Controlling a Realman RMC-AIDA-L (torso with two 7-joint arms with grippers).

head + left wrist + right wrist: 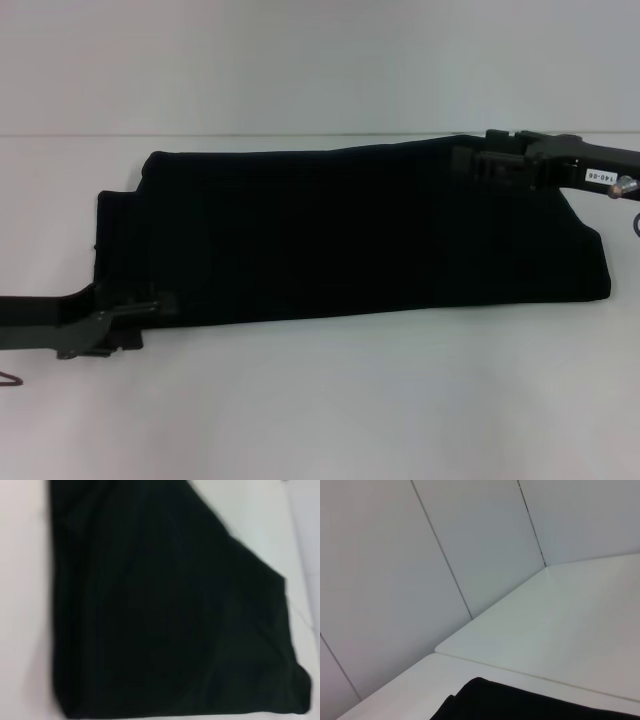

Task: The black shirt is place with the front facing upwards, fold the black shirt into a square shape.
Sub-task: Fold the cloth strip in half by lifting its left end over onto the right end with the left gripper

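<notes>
The black shirt (350, 235) lies on the white table (340, 400) folded into a long band running left to right, and no lettering shows. My left gripper (150, 307) sits low at the band's near left corner, touching its edge. My right gripper (470, 160) is at the band's far right corner, over the fabric. The left wrist view is almost filled by the black shirt (165, 620), lying flat. In the right wrist view only a dark corner of the black shirt (520, 702) shows.
White tabletop (25, 605) surrounds the shirt on all sides. A pale panelled wall (420, 555) rises behind the table's far edge, and a seam (530, 672) joins two table sections.
</notes>
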